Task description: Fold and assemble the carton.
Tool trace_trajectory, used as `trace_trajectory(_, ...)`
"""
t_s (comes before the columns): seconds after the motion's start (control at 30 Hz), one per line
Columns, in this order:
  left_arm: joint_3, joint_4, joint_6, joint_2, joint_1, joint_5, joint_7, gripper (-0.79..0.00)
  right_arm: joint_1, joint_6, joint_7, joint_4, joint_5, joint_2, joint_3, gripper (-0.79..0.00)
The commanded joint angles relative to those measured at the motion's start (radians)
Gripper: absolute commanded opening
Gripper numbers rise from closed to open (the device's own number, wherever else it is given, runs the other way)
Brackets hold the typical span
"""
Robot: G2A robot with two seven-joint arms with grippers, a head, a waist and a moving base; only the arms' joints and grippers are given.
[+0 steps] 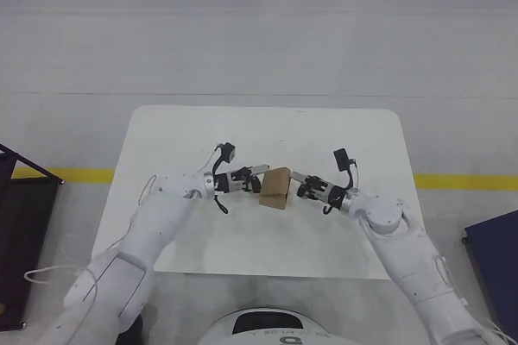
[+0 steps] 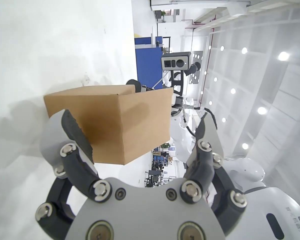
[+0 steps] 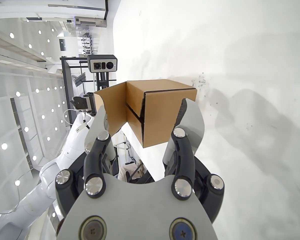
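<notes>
A small brown carton (image 1: 276,189) sits tilted at the middle of the white table (image 1: 190,138), between both grippers. My right gripper (image 1: 300,186) is shut on the carton (image 3: 160,111), with one finger (image 3: 100,123) on a side panel with a curved edge and the other finger (image 3: 187,116) on the side nearest the table. The end facing this wrist shows folded flaps with a dark slit. My left gripper (image 1: 252,183) is open around the opposite end of the carton (image 2: 130,121). One finger (image 2: 72,131) lies against the carton's table side; the other finger (image 2: 205,131) stands apart.
The table's near edge (image 1: 268,276) runs beneath both arms. Beyond it on the floor are a dark frame (image 1: 17,224) at the left, a blue panel (image 1: 505,250) at the right and a yellow floor line (image 1: 475,181).
</notes>
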Motion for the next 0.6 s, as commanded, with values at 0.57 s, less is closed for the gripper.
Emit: trace_trajectory(0.57, 0.022, -0.119, -0.055, 0.024, 0.058, 0.168, 0.043, 0.0, 0.019, -0.134, 0.148, 0.113, 0.095, 0.006, -0.002, -0.289)
